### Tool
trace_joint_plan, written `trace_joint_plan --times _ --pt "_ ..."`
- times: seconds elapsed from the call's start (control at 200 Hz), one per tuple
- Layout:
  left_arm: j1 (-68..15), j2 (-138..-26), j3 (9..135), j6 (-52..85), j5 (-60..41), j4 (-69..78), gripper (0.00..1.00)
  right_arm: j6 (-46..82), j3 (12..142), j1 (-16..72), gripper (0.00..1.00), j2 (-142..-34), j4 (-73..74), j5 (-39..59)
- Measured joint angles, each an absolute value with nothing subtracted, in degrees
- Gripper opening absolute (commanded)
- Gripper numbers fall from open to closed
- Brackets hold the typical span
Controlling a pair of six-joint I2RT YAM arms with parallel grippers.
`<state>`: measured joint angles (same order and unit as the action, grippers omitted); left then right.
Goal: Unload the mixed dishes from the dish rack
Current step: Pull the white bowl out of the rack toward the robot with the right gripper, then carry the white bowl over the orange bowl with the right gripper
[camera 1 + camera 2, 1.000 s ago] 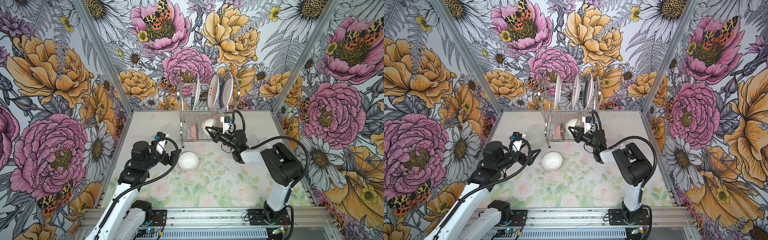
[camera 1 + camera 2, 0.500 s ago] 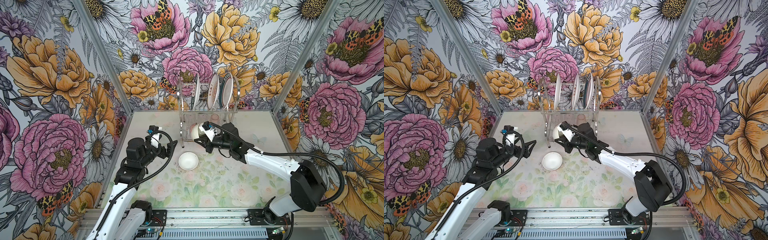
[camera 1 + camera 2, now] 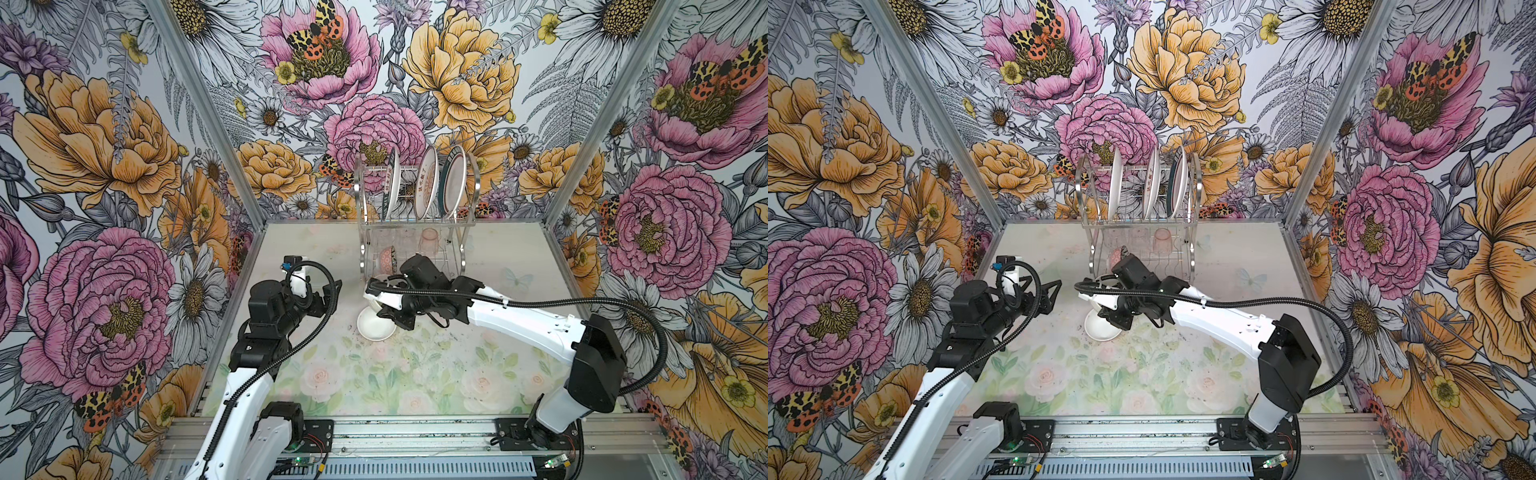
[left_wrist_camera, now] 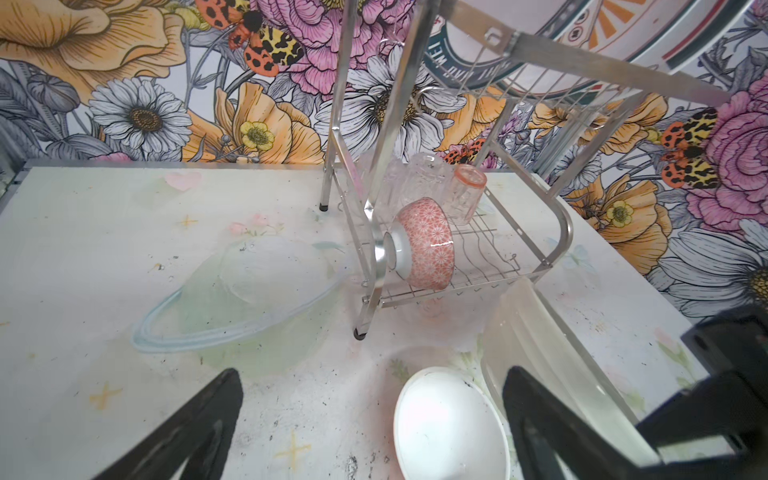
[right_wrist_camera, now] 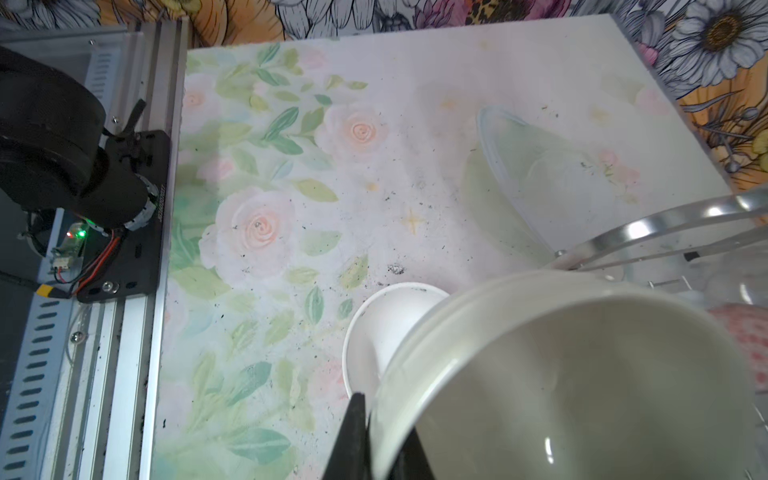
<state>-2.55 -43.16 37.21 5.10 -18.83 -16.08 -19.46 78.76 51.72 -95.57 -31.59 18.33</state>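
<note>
Surface (image 3: 374, 386): pale floral print, dark specks scattered. White bowl (image 3: 374, 328) sits upright on it, directly under right hand (image 3: 388, 316), to the right of left hand (image 3: 330, 293). Dish rack (image 3: 415, 223) stands on surface, beyond both hands.

Both arms pair white link shells with black joint housings: the left arm (image 3: 251, 399) and the right arm (image 3: 523, 324). A ribbed black cable hose (image 3: 561, 300) runs along each. Black base plates (image 3: 509, 434) are screwed to a silver rail (image 3: 415, 432). The left gripper (image 4: 372, 374) has black triangular fingers (image 4: 195, 424). A small board (image 5: 68, 245), perhaps a controller, shows a green light
</note>
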Motion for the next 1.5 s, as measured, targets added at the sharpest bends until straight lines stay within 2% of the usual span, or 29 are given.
trace_joint_plan --times 0.435,1.061,1.261,1.501 --pt "6.6 -43.1 33.6 6.1 -20.0 -16.0 0.99 -21.1 84.6 56.5 0.0 -105.2 -38.2 8.6" --pt "7.4 -43.1 32.1 7.2 -21.5 -16.0 0.99 -20.9 87.5 57.2 0.03 -111.4 -39.3 4.5" --pt "7.4 -43.1 32.1 7.2 -21.7 -16.0 0.99 -20.6 87.7 57.5 0.06 -111.9 -39.4 4.5" --pt "7.4 -43.1 32.1 7.2 -22.0 -16.0 0.99 -20.6 87.9 57.5 0.17 -112.0 -39.5 4.5"
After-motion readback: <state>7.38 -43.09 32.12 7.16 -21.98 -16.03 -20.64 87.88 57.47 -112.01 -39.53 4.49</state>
